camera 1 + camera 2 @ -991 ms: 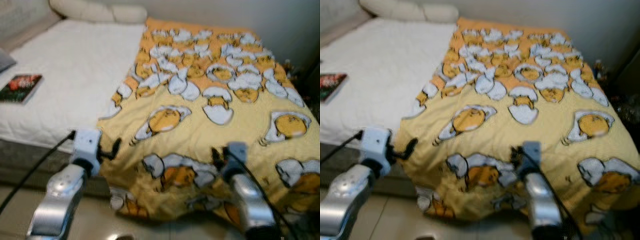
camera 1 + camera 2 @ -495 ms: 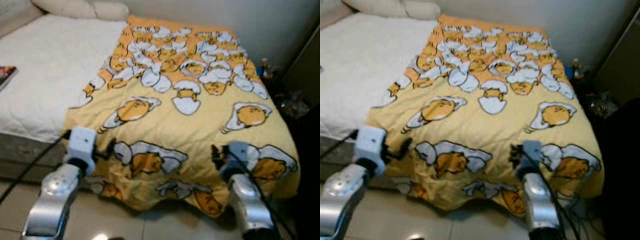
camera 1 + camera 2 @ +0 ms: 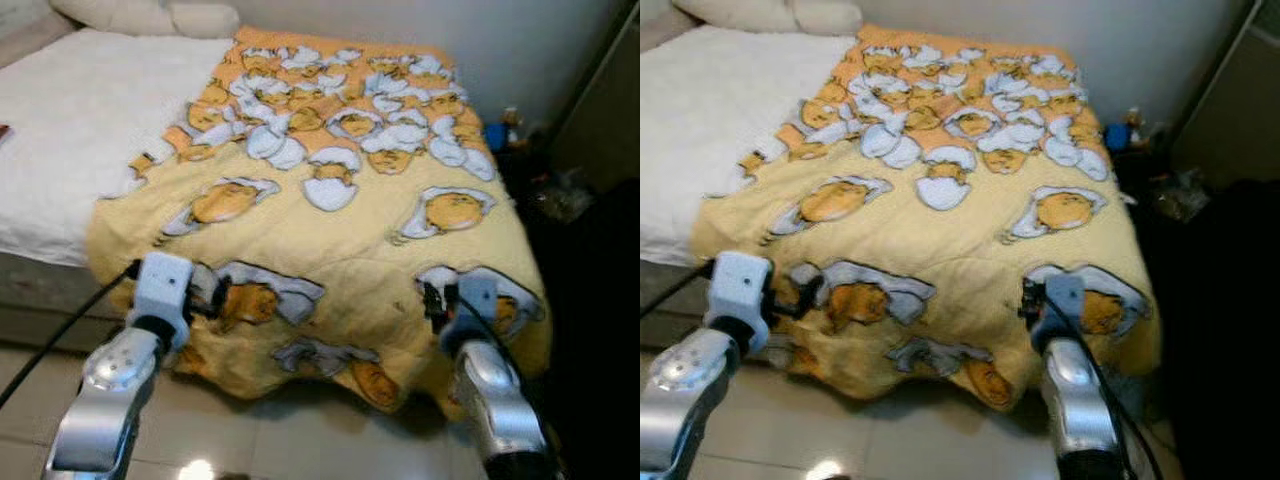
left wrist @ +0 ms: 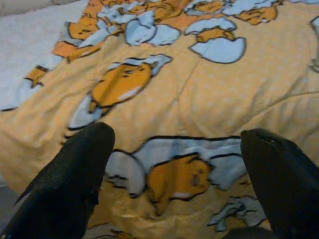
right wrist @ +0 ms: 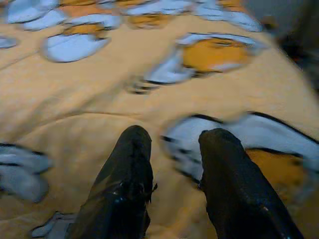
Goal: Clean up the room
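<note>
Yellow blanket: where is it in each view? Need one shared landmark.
Left eye: yellow blanket covers the bed's right side, centre frame.
Right eye: blanket, centre-left.
Left wrist: blanket beyond the end effector fingers.
Right wrist: blanket likewise.
Landmark: its egg-character print.

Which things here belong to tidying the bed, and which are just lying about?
Belonging to the job:
yellow blanket
left gripper, fingers wide apart
right gripper
white mattress

Lying about:
pillows
clutter beside the bed
</note>
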Controlling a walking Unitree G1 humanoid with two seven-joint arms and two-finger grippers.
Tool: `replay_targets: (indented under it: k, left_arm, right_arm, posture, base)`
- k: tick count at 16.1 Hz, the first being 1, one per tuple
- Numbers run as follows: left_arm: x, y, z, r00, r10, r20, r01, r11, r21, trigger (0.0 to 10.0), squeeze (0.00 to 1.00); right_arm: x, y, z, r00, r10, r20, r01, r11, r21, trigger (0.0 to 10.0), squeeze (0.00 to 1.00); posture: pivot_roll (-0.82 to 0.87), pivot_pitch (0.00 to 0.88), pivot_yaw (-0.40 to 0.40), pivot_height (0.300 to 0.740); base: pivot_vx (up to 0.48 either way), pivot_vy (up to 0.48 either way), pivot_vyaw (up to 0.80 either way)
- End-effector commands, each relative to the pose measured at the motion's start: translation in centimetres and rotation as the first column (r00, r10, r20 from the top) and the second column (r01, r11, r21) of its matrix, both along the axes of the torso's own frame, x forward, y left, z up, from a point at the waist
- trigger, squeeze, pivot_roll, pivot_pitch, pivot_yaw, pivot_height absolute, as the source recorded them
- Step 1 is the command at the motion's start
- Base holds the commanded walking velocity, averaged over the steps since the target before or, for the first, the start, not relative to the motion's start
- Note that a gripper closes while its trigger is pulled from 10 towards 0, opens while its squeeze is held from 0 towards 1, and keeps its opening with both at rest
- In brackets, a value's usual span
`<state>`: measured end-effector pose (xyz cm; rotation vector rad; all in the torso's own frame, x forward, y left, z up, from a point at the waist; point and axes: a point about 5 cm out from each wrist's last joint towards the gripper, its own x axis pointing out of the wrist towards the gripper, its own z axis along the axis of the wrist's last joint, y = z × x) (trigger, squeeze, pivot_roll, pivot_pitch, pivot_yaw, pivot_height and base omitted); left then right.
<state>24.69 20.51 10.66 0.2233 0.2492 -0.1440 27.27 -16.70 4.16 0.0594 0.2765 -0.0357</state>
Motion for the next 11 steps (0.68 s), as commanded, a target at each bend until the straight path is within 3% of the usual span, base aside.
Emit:
replay_targets:
  k: [1, 5, 9, 11]
  left_arm:
    - [0.4, -1.0, 0.4, 0.999, -0.030, 0.024, 0.029, 1.000, 0.004, 10.0, 1.00]
    - [1.0, -1.4, 0.4, 0.999, -0.043, 0.026, 0.042, 0.999, 0.032, 10.0, 1.00]
    - [1.1, -1.9, 0.3, 0.999, -0.046, 0.021, 0.047, 0.999, -0.003, 10.0, 1.00]
    - [1.3, -1.9, 0.4, 0.998, -0.047, 0.030, 0.047, 0.999, 0.009, 10.0, 0.95]
  right_arm:
    - [-0.5, -1.5, -0.6, 0.997, -0.069, -0.029, 0.069, 0.998, 0.005, 10.0, 0.00]
    - [-0.4, -0.5, -0.5, 0.999, -0.039, -0.032, 0.039, 0.999, -0.012, 10.0, 0.00]
    - [-0.3, -1.1, -0.1, 0.997, -0.068, -0.026, 0.067, 0.998, -0.021, 10.0, 0.00]
    - [-0.5, -1.2, -0.2, 0.996, -0.085, -0.035, 0.084, 0.996, -0.009, 10.0, 0.00]
  posture:
    - [0.13, 0.000, -0.048, 0.740]
    - [0.11, 0.000, -0.044, 0.740]
    - [0.11, 0.000, -0.070, 0.740]
    - [0.11, 0.000, -0.069, 0.740]
  base:
    - [0.000, 0.000, -0.80]
    - [0.000, 0.000, -0.80]
    - [0.000, 0.000, -0.80]
    - [0.000, 0.000, -0.80]
